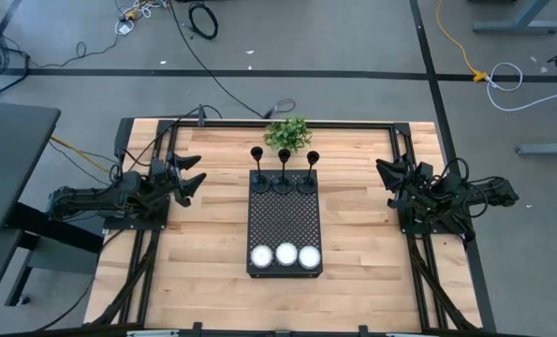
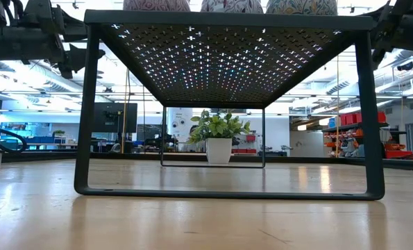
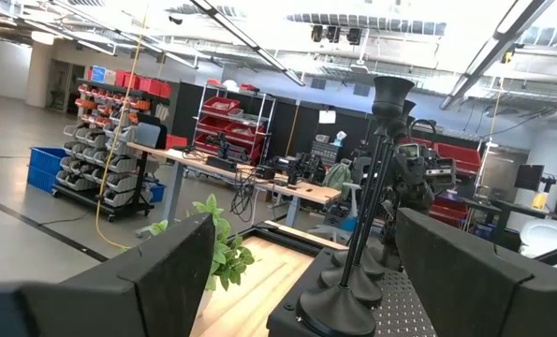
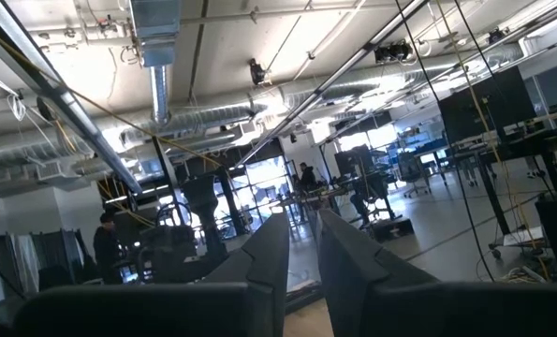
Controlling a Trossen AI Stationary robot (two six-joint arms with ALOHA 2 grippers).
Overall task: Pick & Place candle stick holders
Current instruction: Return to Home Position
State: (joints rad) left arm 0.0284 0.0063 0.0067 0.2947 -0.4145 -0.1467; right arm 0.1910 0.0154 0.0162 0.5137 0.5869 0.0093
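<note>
Three matte black candle stick holders stand upright on their round bases at the far end of a black perforated tray. In the left wrist view they line up one behind the other. My left gripper is open and empty, above the table to the left of the tray, pointing toward the holders. My right gripper is slightly open and empty to the right of the tray. In the low view the holders are hidden.
Three round patterned bowls, white inside, sit at the tray's near end. A small potted plant stands at the table's far edge, just behind the holders. In the low view the tray stands raised on legs. Bare wood lies on both sides of the tray.
</note>
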